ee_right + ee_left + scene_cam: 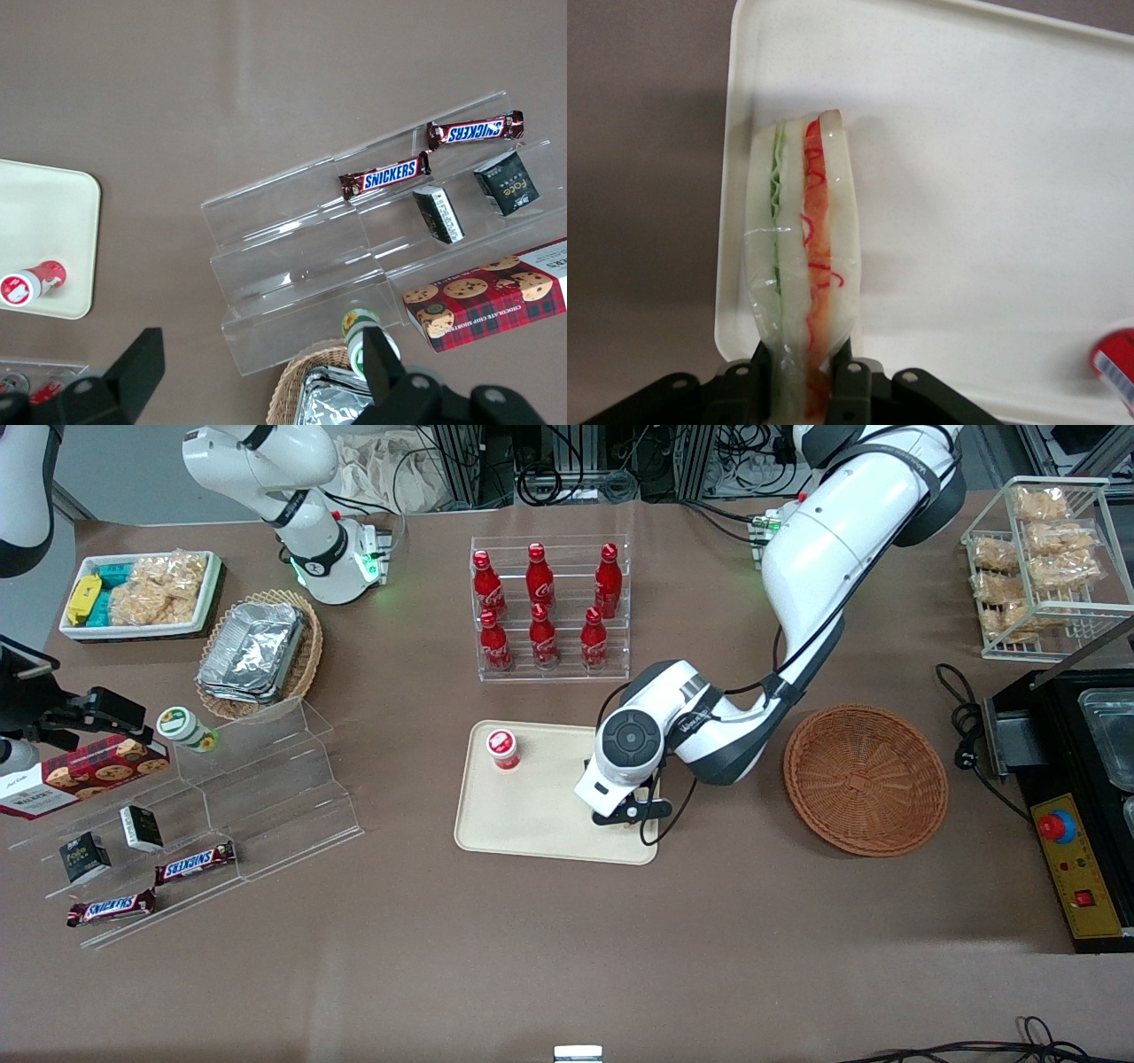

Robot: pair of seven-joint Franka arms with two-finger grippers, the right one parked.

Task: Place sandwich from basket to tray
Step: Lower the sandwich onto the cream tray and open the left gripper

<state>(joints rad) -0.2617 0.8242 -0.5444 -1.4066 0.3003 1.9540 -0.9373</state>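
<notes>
The sandwich point(802, 257), a clear-wrapped wedge of white bread with green and orange-red layers, is held on edge between my fingers over the beige tray point(966, 177). My left gripper point(804, 376) is shut on its end. In the front view the gripper point(625, 815) hangs low over the tray point(532, 815) near the corner nearest the camera on the basket's side, and the wrist hides the sandwich. I cannot tell whether the sandwich touches the tray. The round reddish-brown basket point(864, 779) lies beside the tray toward the working arm's end and holds nothing.
A small red-capped cup point(503, 748) stands on the tray, away from the gripper; it also shows in the wrist view point(1116, 363). A clear rack of red bottles point(549, 607) stands farther from the camera than the tray. Clear stepped shelves with snacks point(195, 815) lie toward the parked arm's end.
</notes>
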